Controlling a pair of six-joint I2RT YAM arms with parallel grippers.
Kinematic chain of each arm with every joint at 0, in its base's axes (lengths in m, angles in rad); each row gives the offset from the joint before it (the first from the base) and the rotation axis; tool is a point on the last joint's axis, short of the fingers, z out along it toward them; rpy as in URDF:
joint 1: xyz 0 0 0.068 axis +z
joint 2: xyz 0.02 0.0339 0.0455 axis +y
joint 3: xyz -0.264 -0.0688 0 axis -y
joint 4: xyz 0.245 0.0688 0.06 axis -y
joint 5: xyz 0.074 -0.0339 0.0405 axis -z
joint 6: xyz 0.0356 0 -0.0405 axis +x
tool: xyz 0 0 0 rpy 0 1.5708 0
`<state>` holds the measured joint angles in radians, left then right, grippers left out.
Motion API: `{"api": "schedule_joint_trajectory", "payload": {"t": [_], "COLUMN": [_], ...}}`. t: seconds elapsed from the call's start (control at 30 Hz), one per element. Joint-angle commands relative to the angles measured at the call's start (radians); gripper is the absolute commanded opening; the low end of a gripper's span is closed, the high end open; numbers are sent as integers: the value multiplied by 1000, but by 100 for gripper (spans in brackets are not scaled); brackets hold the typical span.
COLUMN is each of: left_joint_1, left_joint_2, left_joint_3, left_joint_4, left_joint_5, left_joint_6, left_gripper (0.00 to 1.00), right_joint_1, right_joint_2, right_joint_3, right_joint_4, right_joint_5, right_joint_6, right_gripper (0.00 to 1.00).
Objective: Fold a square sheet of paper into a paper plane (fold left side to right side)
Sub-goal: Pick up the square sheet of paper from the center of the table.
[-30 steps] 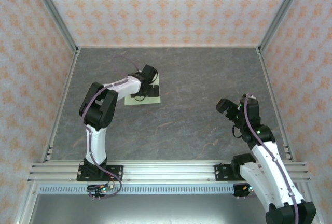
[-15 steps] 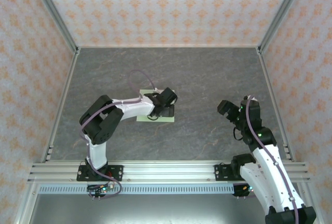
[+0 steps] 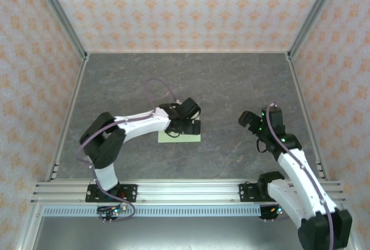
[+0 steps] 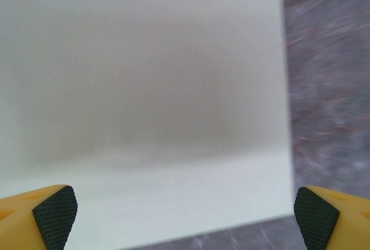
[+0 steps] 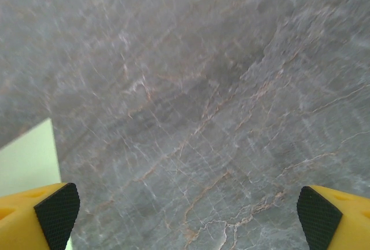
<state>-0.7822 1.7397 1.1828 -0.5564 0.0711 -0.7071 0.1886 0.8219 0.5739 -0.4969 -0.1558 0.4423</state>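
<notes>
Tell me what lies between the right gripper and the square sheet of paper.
Bare grey tabletop, nothing else, from the square sheet of paper to the right gripper; the top external view shows it.

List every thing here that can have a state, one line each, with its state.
square sheet of paper: lies flat on the table, no fold seen.
left gripper: open, above the sheet, holding nothing.
right gripper: open, above bare table, holding nothing.
</notes>
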Motion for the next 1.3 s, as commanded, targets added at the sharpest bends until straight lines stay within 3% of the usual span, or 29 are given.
{"api": "schedule_joint_trajectory", "payload": {"t": [0.0, 0.27, 0.37, 0.57, 0.93, 1.27], "left_joint_1": [68, 274, 300, 301, 302, 301], "left_joint_2": [-151, -301, -284, -202, -151, -128], "left_joint_3": [-86, -394, -421, -424, -465, -494], "left_joint_4": [7, 356, 422, 436, 439, 460], "left_joint_5": [36, 336, 390, 389, 365, 361], "left_joint_6": [-6, -36, -47, -69, -80, -80], "left_gripper": [100, 97, 95, 93, 92, 85], "right_joint_1": [85, 313, 365, 413, 468, 550], "right_joint_2": [129, 622, 769, 982, 1194, 1202], "right_joint_3": [60, 330, 438, 621, 782, 740], "right_joint_4": [91, 235, 250, 240, 166, 157], "right_joint_5": [36, 126, 154, 131, 85, 2], "right_joint_6": [-5, -40, -46, -42, -39, 30], "right_gripper": [100, 100, 100, 100, 100, 93]}}
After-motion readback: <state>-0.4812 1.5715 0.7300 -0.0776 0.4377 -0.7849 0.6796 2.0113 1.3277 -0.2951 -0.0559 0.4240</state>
